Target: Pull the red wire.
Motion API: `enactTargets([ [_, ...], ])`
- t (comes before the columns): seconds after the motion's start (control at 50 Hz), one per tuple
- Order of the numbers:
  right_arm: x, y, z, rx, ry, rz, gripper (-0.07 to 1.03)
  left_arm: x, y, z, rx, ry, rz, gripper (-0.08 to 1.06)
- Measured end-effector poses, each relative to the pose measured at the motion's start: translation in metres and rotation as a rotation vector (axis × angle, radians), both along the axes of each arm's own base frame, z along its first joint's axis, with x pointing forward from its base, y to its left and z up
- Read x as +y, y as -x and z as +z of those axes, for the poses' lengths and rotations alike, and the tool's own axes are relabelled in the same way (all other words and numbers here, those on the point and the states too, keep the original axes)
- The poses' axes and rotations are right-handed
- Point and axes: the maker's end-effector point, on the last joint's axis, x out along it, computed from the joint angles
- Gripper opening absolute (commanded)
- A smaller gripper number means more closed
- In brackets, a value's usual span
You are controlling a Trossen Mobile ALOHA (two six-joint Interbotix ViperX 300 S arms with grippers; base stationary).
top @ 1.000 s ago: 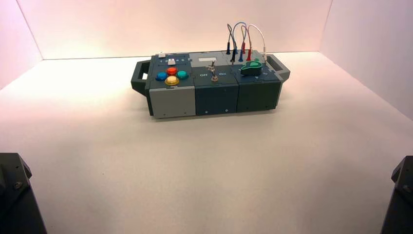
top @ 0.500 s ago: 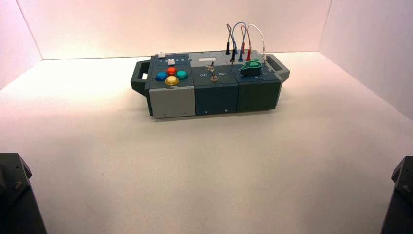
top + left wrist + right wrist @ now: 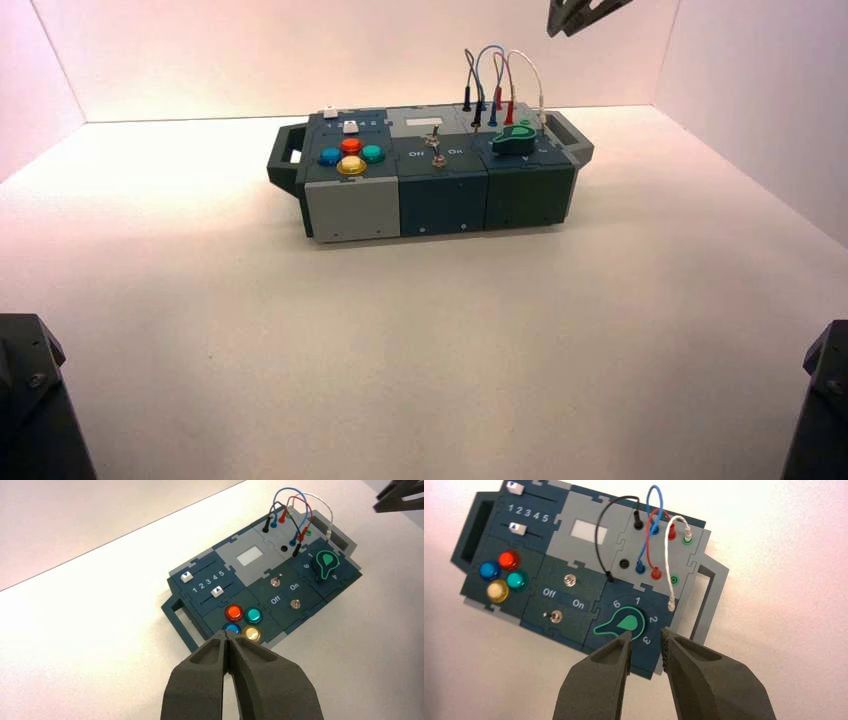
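The red wire [image 3: 647, 540] arches tall and narrow between two red plugs in the grey socket panel at the box's far right end; it also shows in the high view [image 3: 503, 75] and the left wrist view [image 3: 300, 502]. A blue wire [image 3: 654, 500], a black wire [image 3: 609, 505] and a white wire [image 3: 667, 555] stand right beside it. My right gripper [image 3: 645, 635] is open and empty, a little above the box near the green knob [image 3: 624, 624], close to the white wire; it shows at the top of the high view [image 3: 565, 22]. My left gripper [image 3: 226, 634] is shut and empty, raised above the box's button end.
The dark box [image 3: 440, 195] stands at the back middle of the white table, with handles at both ends. It carries red, blue, green and yellow buttons [image 3: 350, 155], two sliders [image 3: 202, 582] and two toggle switches [image 3: 563, 597] by "Off" and "On". White walls close in behind and at the sides.
My right gripper has come into the high view at the top right, above the wires. The box and wires have not moved.
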Motion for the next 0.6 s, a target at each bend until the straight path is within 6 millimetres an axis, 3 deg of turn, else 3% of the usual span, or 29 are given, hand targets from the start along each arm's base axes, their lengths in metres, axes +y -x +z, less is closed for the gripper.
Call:
enactTargets([
  [0.22,0.001,-0.005,-0.014,-0.004,0.071,-0.050,0.33,-0.014,0.007,-0.002,0.010,0.002,-0.091,-0.03],
  [0.4,0.021,-0.006,-0.018,0.010,0.103,-0.019,0.33,-0.030,0.011,0.000,0.024,0.065,-0.153,-0.03],
  [0.6,0.020,-0.015,-0.026,0.034,0.097,-0.066,0.33,-0.033,0.009,0.005,0.018,0.085,-0.154,-0.03],
])
